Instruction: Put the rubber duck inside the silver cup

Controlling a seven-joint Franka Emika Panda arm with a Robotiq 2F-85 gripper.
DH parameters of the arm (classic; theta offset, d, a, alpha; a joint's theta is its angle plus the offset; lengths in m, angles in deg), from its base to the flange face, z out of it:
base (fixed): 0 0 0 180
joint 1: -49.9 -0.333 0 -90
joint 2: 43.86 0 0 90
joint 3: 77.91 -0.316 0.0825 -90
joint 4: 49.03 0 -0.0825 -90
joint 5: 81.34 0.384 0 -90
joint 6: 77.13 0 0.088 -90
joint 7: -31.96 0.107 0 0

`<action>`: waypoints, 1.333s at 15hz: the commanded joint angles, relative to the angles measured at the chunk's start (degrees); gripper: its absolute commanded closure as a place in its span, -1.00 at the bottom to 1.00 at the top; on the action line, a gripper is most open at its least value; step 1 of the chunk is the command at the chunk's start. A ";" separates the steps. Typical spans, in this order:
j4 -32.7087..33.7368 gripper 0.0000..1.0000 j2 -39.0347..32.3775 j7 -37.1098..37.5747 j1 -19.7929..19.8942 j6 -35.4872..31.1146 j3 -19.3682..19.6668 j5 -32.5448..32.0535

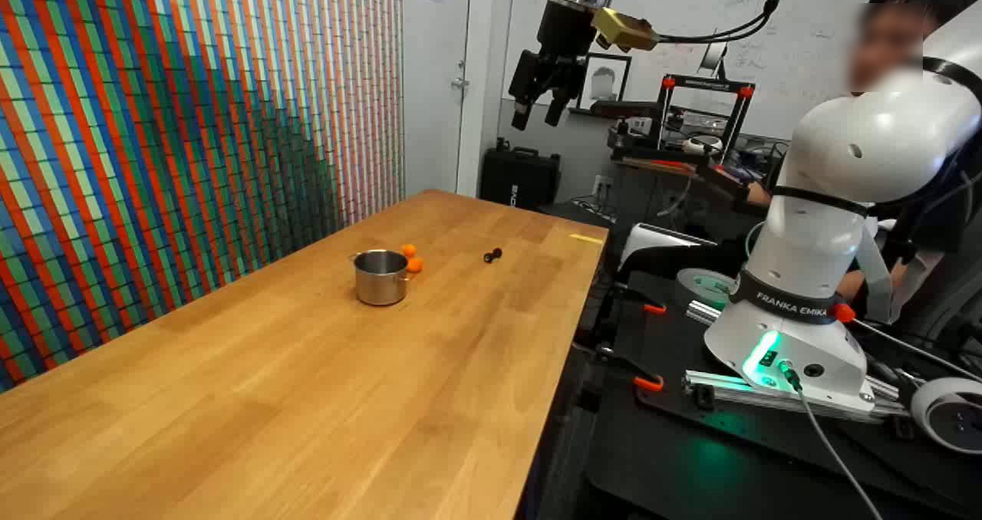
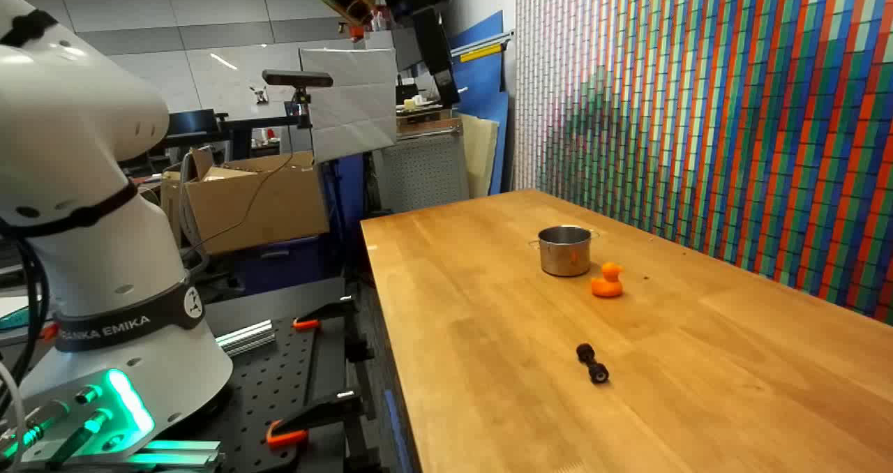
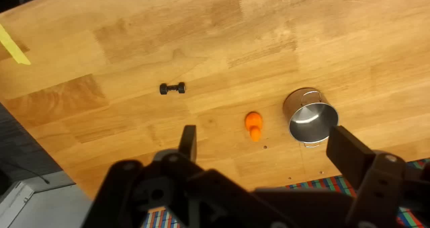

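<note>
The orange rubber duck (image 2: 607, 286) sits upright on the wooden table beside the silver cup (image 2: 565, 257). The silver cup is a shiny metal pot with two small wire handles, and its inside is empty in the wrist view (image 3: 312, 123). In an exterior view the duck (image 1: 415, 264) is partly hidden behind the cup (image 1: 381, 284). My gripper (image 1: 537, 117) is high above the table, pointing down, open and holding nothing. In the wrist view the duck (image 3: 253, 123) shows between the open fingertips (image 3: 263, 132), well below them, left of the cup.
A small black dumbbell-shaped object (image 3: 172, 88) lies on the table (image 1: 368, 397) on the robot's side of the duck. Yellow tape (image 1: 587, 238) marks the table near an edge. A wall of coloured stripes (image 2: 698, 110) stands along the table's far side.
</note>
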 commanded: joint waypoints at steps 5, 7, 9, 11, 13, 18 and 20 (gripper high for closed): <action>1.04 -1.00 -1.07 0.07 -0.02 -0.75 0.32 0.24; 5.42 -1.00 -7.31 -0.67 0.63 -1.64 1.79 1.23; 9.69 -1.00 -13.70 -1.12 1.50 -3.64 3.46 1.44; 13.65 -1.00 -19.75 -1.97 1.71 -5.32 5.41 2.03; 18.01 -1.00 -26.45 -3.15 1.34 -6.13 7.33 3.19; 27.34 -1.00 -44.46 -6.12 0.07 -8.85 8.57 6.57; 30.65 -1.00 -50.74 -6.11 -0.65 -10.51 8.20 6.66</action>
